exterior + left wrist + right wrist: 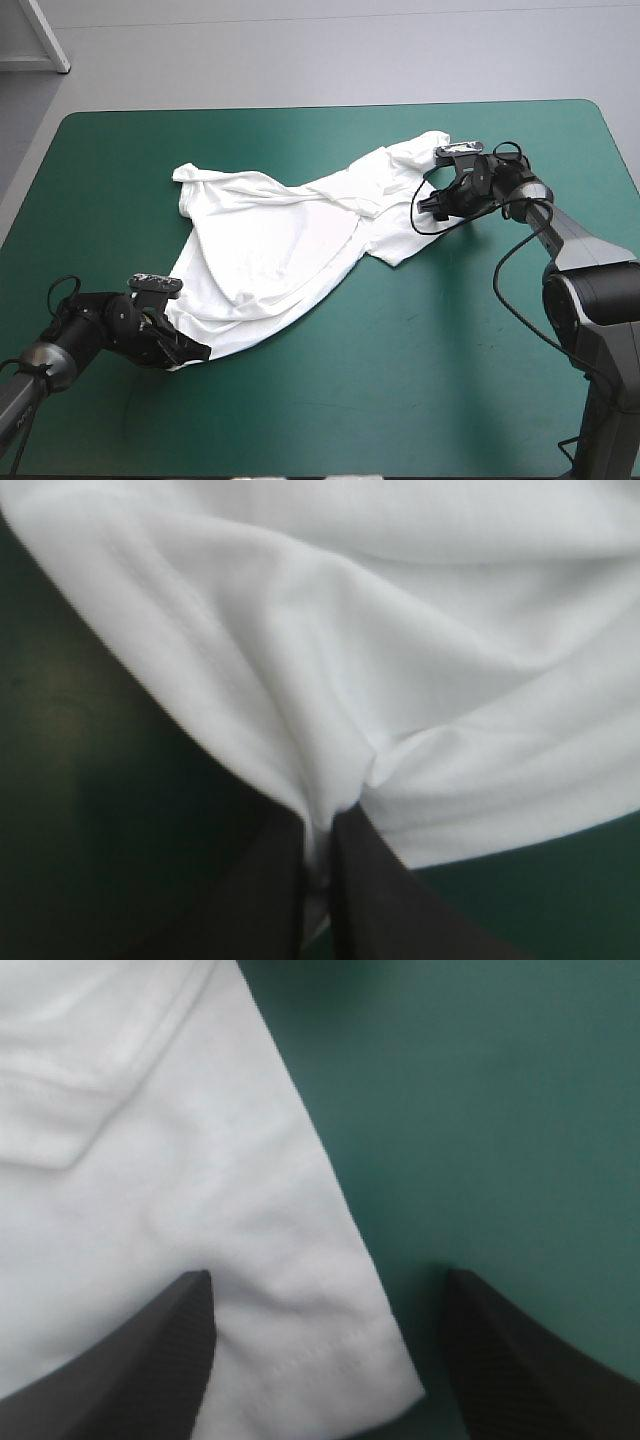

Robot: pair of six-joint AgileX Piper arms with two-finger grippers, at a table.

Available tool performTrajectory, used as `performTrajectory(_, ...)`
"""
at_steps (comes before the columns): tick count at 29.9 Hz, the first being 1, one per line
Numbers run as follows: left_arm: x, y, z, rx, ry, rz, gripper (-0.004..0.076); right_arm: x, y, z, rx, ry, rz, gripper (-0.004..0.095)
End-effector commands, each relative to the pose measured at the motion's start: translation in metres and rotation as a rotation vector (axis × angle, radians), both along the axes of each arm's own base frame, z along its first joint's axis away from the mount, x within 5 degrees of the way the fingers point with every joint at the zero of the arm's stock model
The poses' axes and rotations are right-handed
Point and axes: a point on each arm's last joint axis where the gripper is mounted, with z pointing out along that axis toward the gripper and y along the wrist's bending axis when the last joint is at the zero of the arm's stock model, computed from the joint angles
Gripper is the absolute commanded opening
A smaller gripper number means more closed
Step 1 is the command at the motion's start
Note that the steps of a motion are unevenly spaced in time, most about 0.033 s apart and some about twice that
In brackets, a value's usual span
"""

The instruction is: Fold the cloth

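Note:
The white T-shirt [280,240] lies spread and wrinkled across the middle of the teal-green table, stretched from near left to far right. My left gripper [192,352] is at the shirt's near-left corner, shut on the T-shirt [330,710]; a pinch of white cloth rises between the black fingers [375,900]. My right gripper [436,205] is at the shirt's far-right end, open. Its fingers [140,1360] stand wide apart, with a hemmed corner of the T-shirt [180,1200] lying between them over the table.
Bare teal-green cover [400,380] stretches along the near side and to the right of the shirt. A black cable loops beside the right wrist. The table's far edge [320,106] runs behind the shirt.

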Motion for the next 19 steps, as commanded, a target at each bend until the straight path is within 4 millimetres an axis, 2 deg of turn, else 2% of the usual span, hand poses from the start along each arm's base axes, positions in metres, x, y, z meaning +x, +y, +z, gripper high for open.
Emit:
performTrajectory(1, 0.003, -0.004, -0.008, -0.032, -0.003, 0.035, 0.0019, 0.001, 0.005, 0.015, 0.093, -0.027, -0.010, 0.0405)
performTrajectory(5, 0.005, -0.004, -0.007, -0.033, -0.022, 0.038, 0.0019, 0.000, 0.008, 0.017, 0.137, -0.012, -0.021, 0.0001)
performTrajectory(9, 0.006, -0.003, -0.007, -0.031, -0.041, 0.048, 0.0019, -0.003, 0.008, 0.027, 0.147, -0.034, -0.020, -0.0017)
performTrajectory(12, 0.008, -0.003, -0.003, -0.031, -0.072, 0.047, 0.0019, -0.007, 0.007, 0.048, 0.142, -0.084, -0.012, -0.0017)
performTrajectory(15, 0.012, -0.004, 0.011, -0.041, -0.132, 0.046, 0.0019, -0.013, 0.006, 0.081, 0.153, -0.155, -0.003, -0.0017)
performTrajectory(18, 0.016, -0.004, 0.038, -0.059, -0.245, 0.045, 0.0019, -0.026, 0.004, 0.127, 0.168, -0.260, 0.009, -0.0017)
performTrajectory(19, 0.019, -0.005, 0.055, -0.070, -0.310, 0.044, 0.0019, -0.031, 0.003, 0.144, 0.171, -0.298, 0.013, -0.0017)
